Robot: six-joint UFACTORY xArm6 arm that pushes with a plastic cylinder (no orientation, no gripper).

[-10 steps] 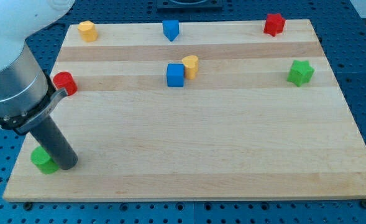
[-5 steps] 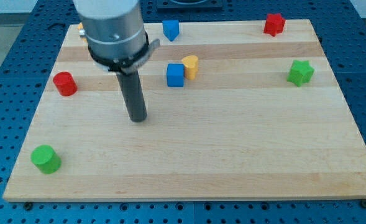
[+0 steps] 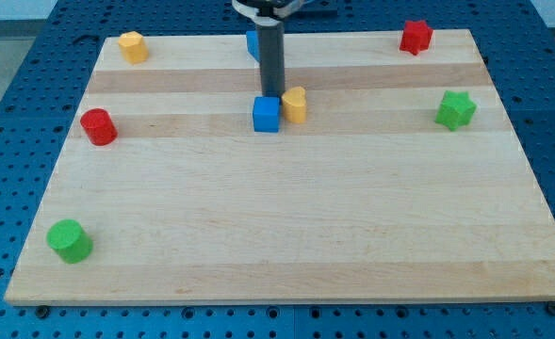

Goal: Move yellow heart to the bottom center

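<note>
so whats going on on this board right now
A robot arm's rod is working on a wooden board scattered with small coloured blocks. My tip sits just behind the blue cube, to the left of the yellow heart, which touches the cube's right side. The heart is in the upper middle, not yet near the bottom center. The other blocks sit apart near the edges.

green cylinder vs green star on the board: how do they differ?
Shape: the green cylinder is round with a flat top; the green star has pointed lobes.
Place: the green cylinder sits near the view's bottom left corner; the green star sits by the right edge, higher up.
Both are green and stand alone.
</note>
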